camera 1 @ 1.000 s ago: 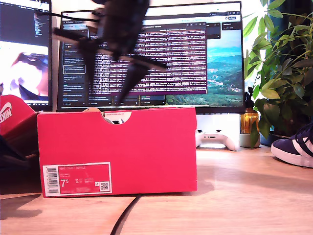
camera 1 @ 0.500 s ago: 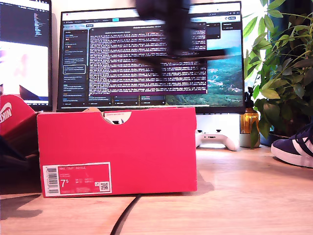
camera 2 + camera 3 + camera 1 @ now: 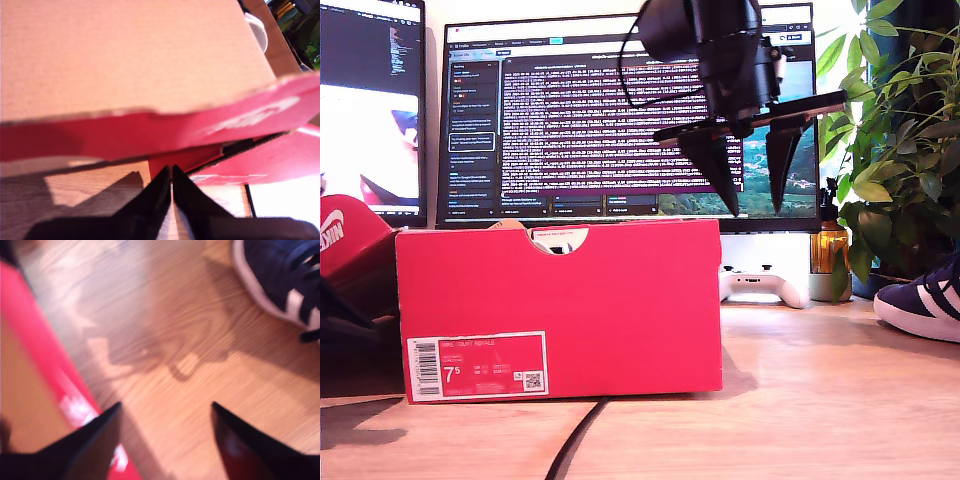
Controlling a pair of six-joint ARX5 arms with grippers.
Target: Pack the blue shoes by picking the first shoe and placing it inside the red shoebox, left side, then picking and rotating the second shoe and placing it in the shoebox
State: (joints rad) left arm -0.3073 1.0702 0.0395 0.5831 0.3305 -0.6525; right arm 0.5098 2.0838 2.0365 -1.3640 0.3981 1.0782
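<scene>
The red shoebox (image 3: pixel 620 300) stands on the wooden table, its barcode label facing the camera. A white piece shows in its top notch; I cannot tell what it is. One blue shoe (image 3: pixel 920 300) lies at the exterior view's right edge, and the second wrist view shows the blue shoe (image 3: pixel 280 275) beyond the fingers. My second gripper (image 3: pixel 755 210) hangs open and empty, high above the box's right end in the exterior view. Below my second gripper (image 3: pixel 166 404) are bare wood and the box's rim (image 3: pixel 45 350). My first gripper (image 3: pixel 171 170) is shut on nothing, close to the red lid (image 3: pixel 150 135).
The red swoosh lid (image 3: pixel 345 235) leans at the exterior view's left. Behind the box are monitors (image 3: pixel 620 120), a white game controller (image 3: pixel 760 282) and an amber bottle (image 3: pixel 830 250). A plant (image 3: pixel 900 130) fills the exterior view's right. A black cable (image 3: pixel 575 440) runs forward from the box.
The arm with the open gripper has swept from above the box's left part to the exterior view's right. It now hangs sharp and still over the box's right end.
</scene>
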